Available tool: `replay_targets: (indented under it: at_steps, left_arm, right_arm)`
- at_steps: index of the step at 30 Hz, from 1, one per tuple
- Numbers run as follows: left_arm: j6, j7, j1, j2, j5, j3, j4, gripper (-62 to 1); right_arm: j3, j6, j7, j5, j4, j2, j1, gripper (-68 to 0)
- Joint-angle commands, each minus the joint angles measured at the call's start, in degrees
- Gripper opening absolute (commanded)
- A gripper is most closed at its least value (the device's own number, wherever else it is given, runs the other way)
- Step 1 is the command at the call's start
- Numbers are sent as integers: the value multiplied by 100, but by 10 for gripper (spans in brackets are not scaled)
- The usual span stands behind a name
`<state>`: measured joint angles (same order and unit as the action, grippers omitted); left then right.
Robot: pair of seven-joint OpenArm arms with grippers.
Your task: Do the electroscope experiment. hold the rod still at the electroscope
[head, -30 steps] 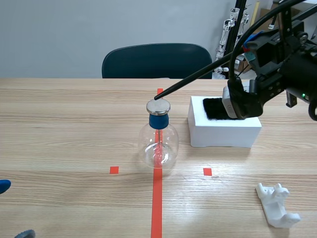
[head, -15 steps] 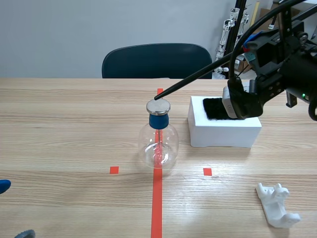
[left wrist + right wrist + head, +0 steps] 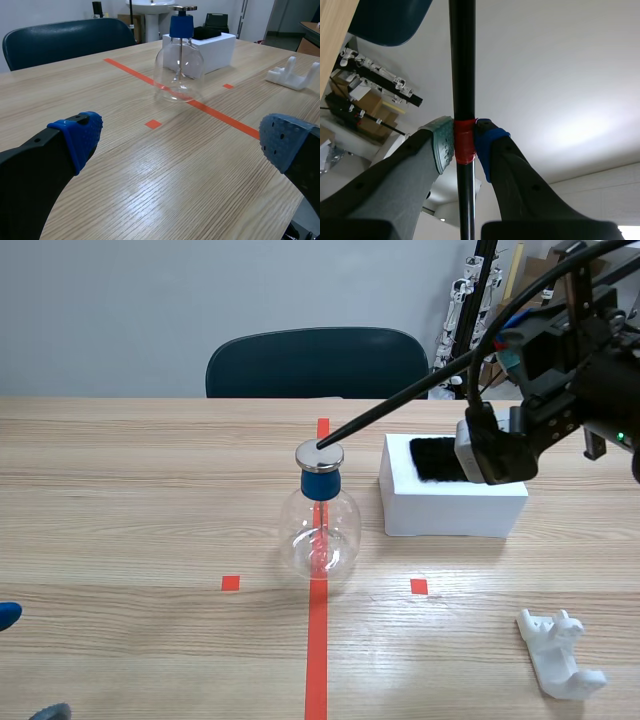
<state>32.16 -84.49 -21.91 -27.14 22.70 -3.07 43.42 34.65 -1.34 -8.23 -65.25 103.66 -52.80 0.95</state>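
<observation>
The electroscope (image 3: 319,525) is a clear round flask with a blue neck and a flat metal disc on top, standing on the red tape line; the left wrist view shows the electroscope (image 3: 179,55) well ahead of my left gripper. A long black rod (image 3: 400,398) slants down from the right arm, its tip over the disc's top face, near the middle. In the right wrist view my right gripper (image 3: 464,142) is shut on the rod (image 3: 462,55) at a band of red tape. My left gripper (image 3: 175,145) is open, low over the near left table, holding nothing.
A white foam block (image 3: 452,490) with a black cloth (image 3: 436,457) on it lies right of the flask, below the right arm. A white plastic stand (image 3: 560,655) lies at the near right. A dark blue chair (image 3: 315,362) stands behind the table.
The right arm has shifted slightly right and down, bringing the rod's tip from the disc's far edge to over its top face, near the middle. The left arm has not moved.
</observation>
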Motion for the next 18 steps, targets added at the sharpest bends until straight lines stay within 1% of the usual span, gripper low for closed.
replay_targets:
  at_steps: [1, 5, 9, 11, 15, 18]
  left_arm:
    - [13, -98, 2, -37, -59, -4, 50, 14]
    - [13, -98, 2, -37, -59, -4, 50, 14]
    - [13, -98, 2, -37, -59, -4, 50, 14]
    - [13, -98, 2, -37, -57, -4, 50, 14]
    - [13, -98, 2, -37, -57, -4, 50, 14]
    - [13, -98, 2, -37, -57, -4, 50, 14]
  right_arm:
    - [-306, 48, -122, 28, 179, -98, -98, -653]
    - [-981, 48, -125, 76, 531, -98, -667, -653]
    - [-1768, 48, -31, 146, 1032, -79, -1449, -653]
    - [-2155, 48, -13, 146, 1307, -2, -1884, -653]
    - [-2914, 48, 26, 142, 1867, 365, -2782, -653]
    - [-3471, 48, 146, 144, 2275, 817, -3469, -653]
